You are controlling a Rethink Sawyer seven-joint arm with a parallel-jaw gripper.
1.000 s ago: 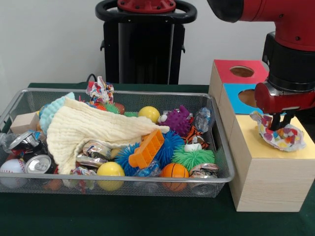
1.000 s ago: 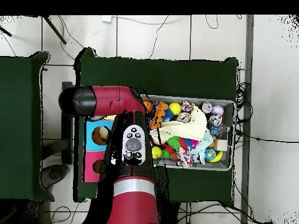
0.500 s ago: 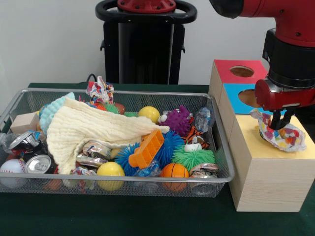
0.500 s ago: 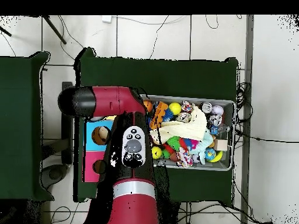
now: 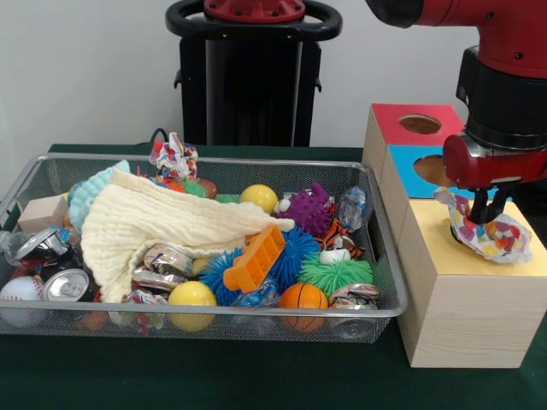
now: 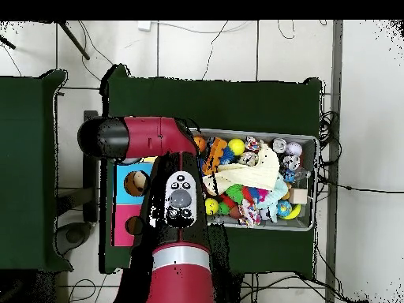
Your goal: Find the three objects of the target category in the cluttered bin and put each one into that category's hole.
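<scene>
Lowered since a second ago, the gripper (image 5: 484, 213) stays clamped on the bundle (image 5: 485, 232). Bundle rests on the yellow box (image 5: 466, 282), apparently over its hidden hole.

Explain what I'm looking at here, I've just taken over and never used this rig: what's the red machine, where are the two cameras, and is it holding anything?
The red machine is a robot arm; its gripper hangs over the yellow-topped box. The front camera sits across the table facing the robot; the overhead one looks straight down, where the arm hides the gripper. On the green table stand a wire basket full of balls, cans and a cream cloth, and three wooden boxes with red, blue and yellow tops. The jaws are shut on a patchwork cloth bundle that rests on the yellow top. Another bundle sits at the basket's far rim.
</scene>
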